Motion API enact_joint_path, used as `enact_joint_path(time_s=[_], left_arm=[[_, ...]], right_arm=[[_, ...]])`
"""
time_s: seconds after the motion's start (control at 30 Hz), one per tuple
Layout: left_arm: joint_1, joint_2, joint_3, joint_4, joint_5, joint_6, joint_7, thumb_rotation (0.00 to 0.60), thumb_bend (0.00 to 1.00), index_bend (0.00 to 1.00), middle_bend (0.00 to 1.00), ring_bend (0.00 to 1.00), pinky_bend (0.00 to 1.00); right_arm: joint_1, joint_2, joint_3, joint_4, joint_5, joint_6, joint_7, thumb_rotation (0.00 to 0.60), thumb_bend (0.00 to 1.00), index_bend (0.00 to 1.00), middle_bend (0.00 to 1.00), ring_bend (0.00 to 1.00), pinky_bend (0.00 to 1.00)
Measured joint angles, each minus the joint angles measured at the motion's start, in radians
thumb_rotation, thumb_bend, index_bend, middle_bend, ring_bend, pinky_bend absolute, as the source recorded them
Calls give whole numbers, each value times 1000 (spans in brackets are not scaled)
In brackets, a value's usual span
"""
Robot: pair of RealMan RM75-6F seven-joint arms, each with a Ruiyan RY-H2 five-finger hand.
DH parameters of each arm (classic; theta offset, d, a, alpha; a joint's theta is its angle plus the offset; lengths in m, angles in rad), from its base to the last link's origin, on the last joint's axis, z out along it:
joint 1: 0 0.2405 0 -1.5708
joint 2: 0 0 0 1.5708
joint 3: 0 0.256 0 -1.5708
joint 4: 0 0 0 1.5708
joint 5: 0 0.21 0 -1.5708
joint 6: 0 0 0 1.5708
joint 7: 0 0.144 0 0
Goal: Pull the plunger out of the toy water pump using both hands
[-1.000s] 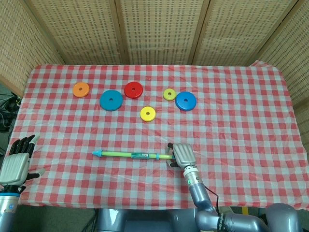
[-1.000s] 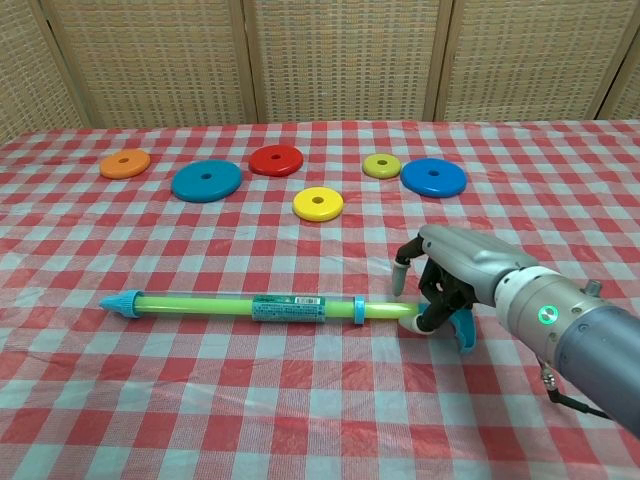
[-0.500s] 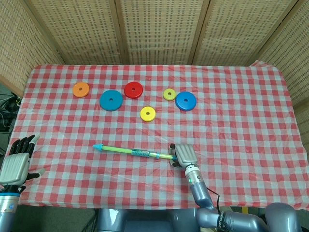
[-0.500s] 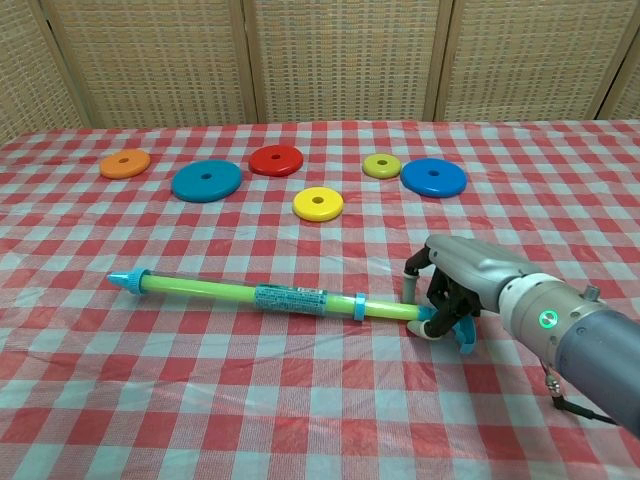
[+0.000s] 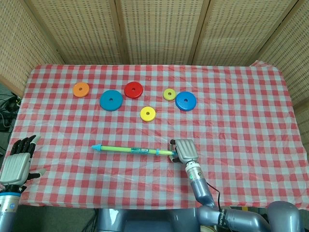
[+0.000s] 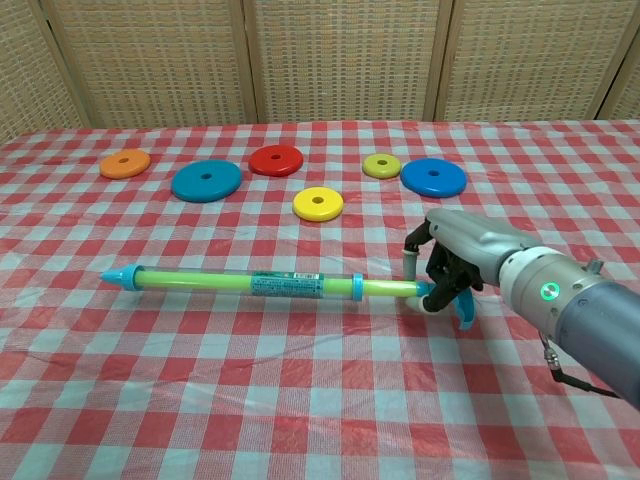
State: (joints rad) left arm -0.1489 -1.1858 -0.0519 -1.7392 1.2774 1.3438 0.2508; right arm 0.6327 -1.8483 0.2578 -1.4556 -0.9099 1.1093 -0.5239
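— What's the right hand (image 6: 455, 270) doing?
— Its fingers (image 6: 412, 262) are gripping the pump (image 6: 262, 284) by its plunger end, just over the desk (image 6: 300, 400).
— The left hand (image 5: 17, 162)?
— Hanging at the desk's edge, fingers spread, holding nothing.
— Farther back?
— Colored discs (image 6: 318, 204) are lying there.

Right robot hand (image 6: 452, 268) clenched; left (image 5: 17, 164) spread.

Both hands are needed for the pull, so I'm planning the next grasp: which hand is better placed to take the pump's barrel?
Left. The right hand already holds the toy water pump at its plunger end, while the left hand is open and holds nothing at the table's left edge, on the side where the nozzle tip points.
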Motion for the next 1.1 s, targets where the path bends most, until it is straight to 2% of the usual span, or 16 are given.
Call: enact_joint_path(time_s=[0.23, 0.43, 0.6, 0.73, 0.9, 1.1], left_arm=[[-13, 1, -5, -13, -15, -21, -1, 600, 175, 0, 0, 0, 0], [-43, 12, -39, -34, -40, -45, -4, 600, 176, 0, 0, 0, 0], [-93, 26, -100, -57, -86, -68, 11, 600, 177, 15, 0, 0, 0], [-145, 31, -149, -67, -132, -112, 14, 600, 182, 131, 0, 0, 0], [-231, 30, -212, -50, -227, -219, -4, 600, 187, 164, 0, 0, 0], [-352, 11, -261, 2, -340, -322, 23, 600, 225, 238, 0, 0, 0]], right_arm=[[16, 39, 29, -51, 4, 12, -24, 600, 495, 762, 991, 957, 743], [52, 74, 74, -106, 36, 22, -79, 600, 500, 766, 992, 957, 743], [93, 95, 118, -138, 85, 29, -128, 600, 501, 769, 993, 957, 744], [124, 108, 143, -158, 121, 37, -162, 600, 501, 770, 993, 957, 743], [161, 120, 169, -170, 171, 45, -199, 600, 501, 771, 993, 957, 743], [206, 130, 196, -155, 221, 49, -220, 600, 501, 771, 993, 957, 743]])
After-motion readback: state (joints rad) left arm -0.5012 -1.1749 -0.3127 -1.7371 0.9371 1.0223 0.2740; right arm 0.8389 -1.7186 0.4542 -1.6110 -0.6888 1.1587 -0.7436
